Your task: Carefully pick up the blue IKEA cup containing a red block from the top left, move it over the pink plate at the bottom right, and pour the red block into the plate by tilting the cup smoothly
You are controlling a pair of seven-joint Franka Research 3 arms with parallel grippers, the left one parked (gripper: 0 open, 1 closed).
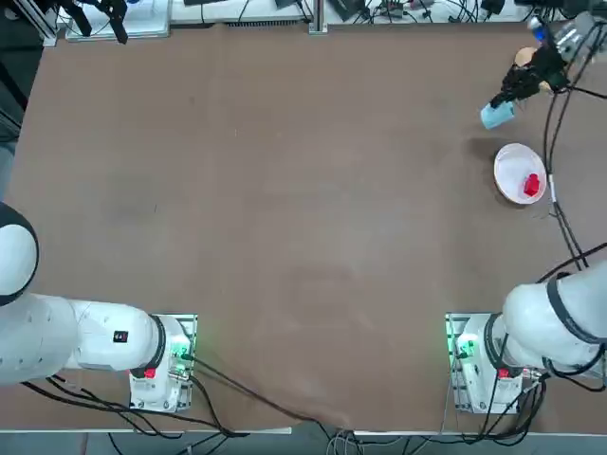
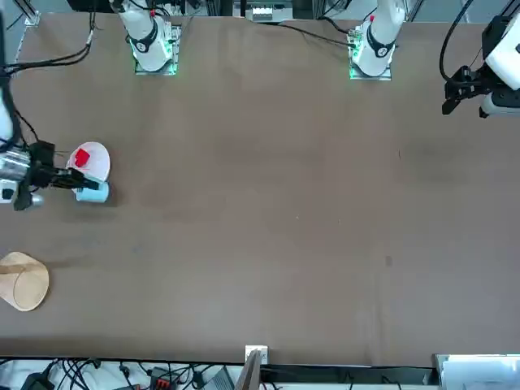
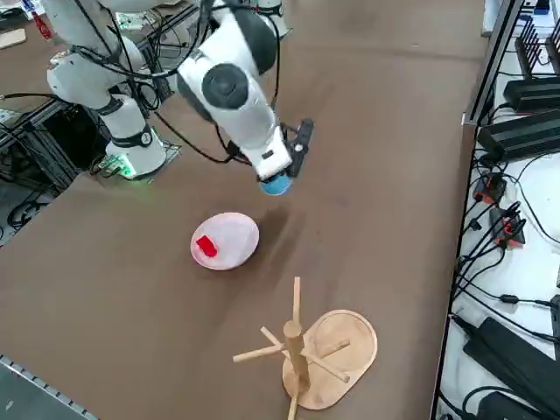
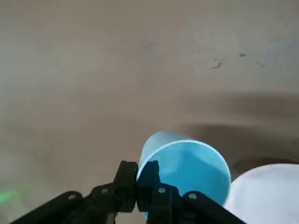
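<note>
In the overhead view the right gripper (image 1: 505,102) hangs at about one o'clock of the tabletop (image 1: 285,209), near the far right corner, its fingers (image 4: 149,179) pinched tight on the rim of the blue IKEA cup (image 1: 497,115). The wrist camera shows the two fingers nearly together with the cup's wall between them and the cup's round mouth facing the lens; no block shows inside it. The cup is held tilted, clear of the tabletop, just beyond the pink plate (image 1: 513,168). The plate lies at about two o'clock, close to the right edge, and the red block (image 1: 531,184) rests in it, toward the rim on the side away from the table's middle. From the side camera the cup (image 3: 276,184) hangs beside the plate (image 3: 236,234) rather than over it. A wooden mug stand (image 3: 306,350) sits near the plate, at the tabletop's far right corner.
</note>
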